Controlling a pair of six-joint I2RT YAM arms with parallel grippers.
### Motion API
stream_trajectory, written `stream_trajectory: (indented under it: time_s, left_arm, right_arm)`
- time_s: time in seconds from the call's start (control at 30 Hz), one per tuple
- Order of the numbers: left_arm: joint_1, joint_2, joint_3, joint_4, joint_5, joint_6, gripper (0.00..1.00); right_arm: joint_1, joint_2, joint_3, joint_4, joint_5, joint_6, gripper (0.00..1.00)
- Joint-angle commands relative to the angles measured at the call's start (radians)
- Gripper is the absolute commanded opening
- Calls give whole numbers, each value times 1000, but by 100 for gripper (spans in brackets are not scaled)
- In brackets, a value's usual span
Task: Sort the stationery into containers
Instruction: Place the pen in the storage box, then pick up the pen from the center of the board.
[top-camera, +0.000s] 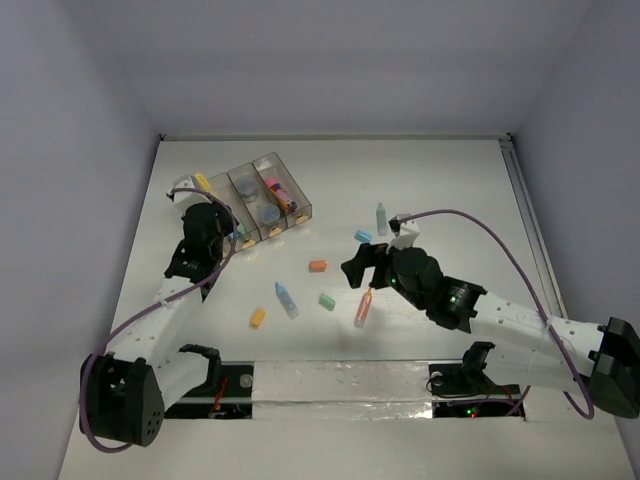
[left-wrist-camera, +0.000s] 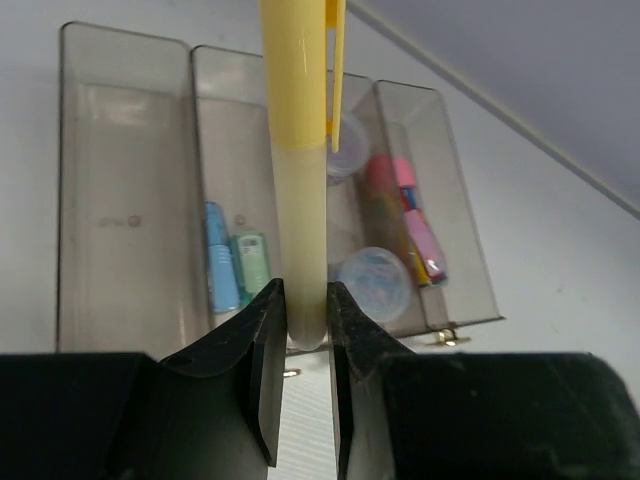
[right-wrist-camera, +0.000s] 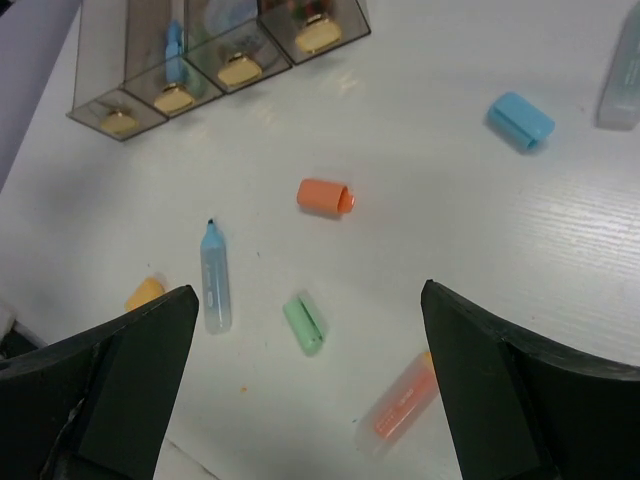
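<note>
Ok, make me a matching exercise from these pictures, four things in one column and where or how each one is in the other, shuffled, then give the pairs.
Things:
1. long yellow plastic pen
2. small round grey pot
3. short orange plastic cap
4. right claw

Places or states:
A. open, holding nothing
B. lying on the white table
C. inside the smoky clear plastic tray
D. clamped in the left claw

Pairs: 1-D, 2-C, 3-B, 4-A.

Black left jaws hold a pale yellow pen; beyond them the smoky grey tray shows blue, green and pink pieces. Between the black right jaws, on the white counter: orange cap, green cap, blue-tipped marker, orange marker.
</note>
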Motion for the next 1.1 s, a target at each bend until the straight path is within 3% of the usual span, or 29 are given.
stream_trajectory:
  time_s: [0.0, 0.2, 0.33, 0.4, 0.43, 0.47, 0.53, 0.63, 0.77, 0.87, 0.9, 0.97, 1.0, 1.03, 1.07]
  left_arm:
    - [52, 47, 24, -3, -30, -50, 0]
    - [170, 146, 24, 26, 44, -74, 0]
    - [190, 196, 41, 31, 33, -62, 0]
    - [190, 206, 41, 26, 6, -62, 5]
    - [190, 207, 36, 29, -4, -64, 9]
    - [190, 208, 30, 31, -16, -65, 21]
    - [190, 211, 24, 33, -27, -67, 28]
    - [190, 213, 18, 34, -42, -70, 47]
    - [190, 191, 13, 46, -39, -73, 77]
    - [161, 142, -3, 86, -16, -68, 90]
    - [138, 112, -5, 95, -19, -64, 92]
    - [30, 82, 1, 120, -43, -18, 92]
    - [-15, 72, 7, 121, -53, -1, 92]
    - [-58, 58, 12, 131, -59, 18, 91]
    - [-134, 53, 18, 135, -56, 47, 88]
  right_arm:
    - [-6, -1, -32, 39, -75, -3, 100]
    - [-6, -1, -62, 60, -107, -17, 100]
    - [-6, -27, -72, 70, -122, -26, 100]
    - [-6, -30, -75, 76, -127, -27, 100]
    - [-6, -32, -79, 80, -127, -30, 100]
    - [-6, -30, -80, 82, -125, -32, 100]
    - [-6, -27, -83, 88, -124, -37, 100]
    - [-6, -25, -85, 93, -127, -40, 100]
    - [-6, -32, -91, 94, -113, -44, 100]
    - [-6, -41, -98, 100, -92, -41, 96]
    - [-6, -42, -102, 102, -84, -40, 94]
    - [-6, -41, -100, 99, -67, -43, 74]
    - [-6, -36, -98, 97, -61, -43, 62]
    - [-6, -35, -91, 94, -53, -43, 40]
    - [-6, -21, -86, 91, -50, -44, 31]
